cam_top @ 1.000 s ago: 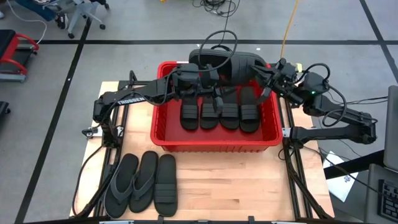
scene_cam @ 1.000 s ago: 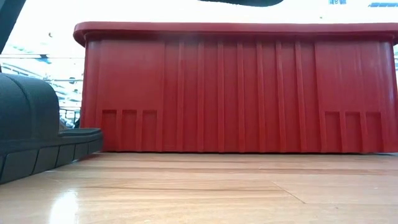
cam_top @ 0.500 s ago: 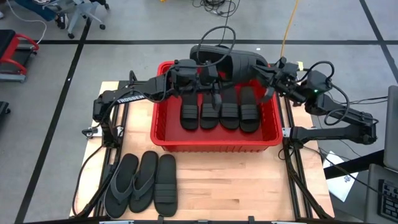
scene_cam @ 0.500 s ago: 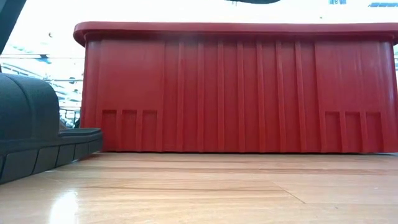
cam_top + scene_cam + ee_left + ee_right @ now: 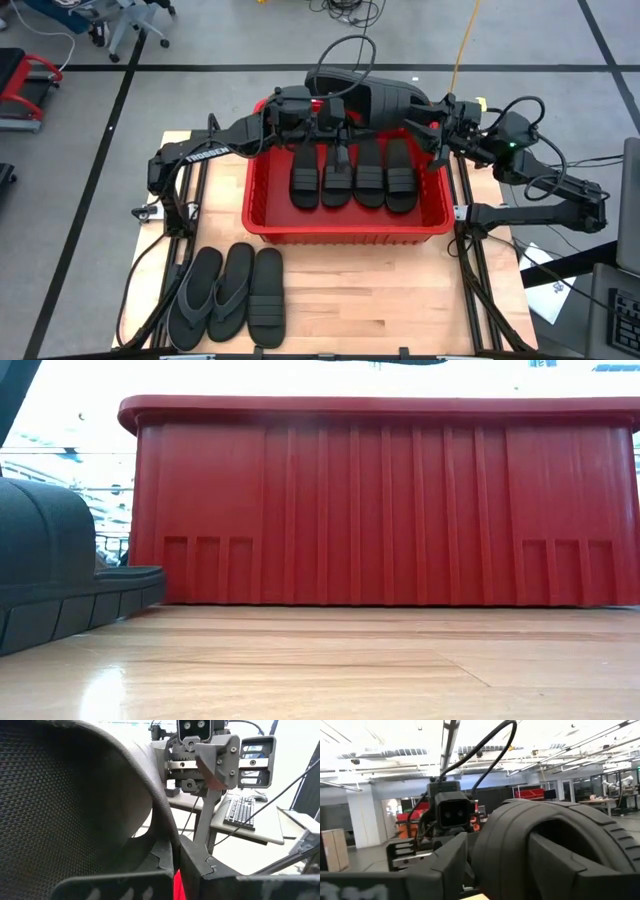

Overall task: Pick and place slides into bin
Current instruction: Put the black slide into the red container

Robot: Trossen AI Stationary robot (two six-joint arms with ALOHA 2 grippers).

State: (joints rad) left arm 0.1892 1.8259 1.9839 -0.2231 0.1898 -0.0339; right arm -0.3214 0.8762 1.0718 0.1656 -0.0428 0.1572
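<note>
A black slide (image 5: 378, 98) with a ribbed band strap (image 5: 555, 815) hangs in the air over the far rim of the red bin (image 5: 345, 232), lying left to right between my two grippers. My left gripper (image 5: 335, 112) is shut on its strap's edge, near the middle. My right gripper (image 5: 432, 135) stands open at its right end, one finger (image 5: 449, 862) outside the strap and one (image 5: 560, 862) under it. Several slides (image 5: 353, 172) lie side by side on the bin's floor. Two flip-flops and one more slide (image 5: 228, 295) lie flat on the table's near left. My left gripper pinches the strap's edge near the slide's middle between its two fingers. The fingers come level from the table's left. The slide is lifted clear above the bin's far rim, its length running on toward my right gripper. Whether my right gripper's spread fingers touch the strap cannot be told.
The bin's front wall (image 5: 380, 500) fills the low view, with one table slide (image 5: 50, 570) at its left. Bare wooden table (image 5: 380, 300) lies between the bin and the near edge. Cables (image 5: 345, 60) loop over the far side.
My left gripper has shut on the edge of the slide's strap. My right gripper has rolled and spread its fingers, letting go of the right end. The slide has stayed in the air over the bin's far rim.
</note>
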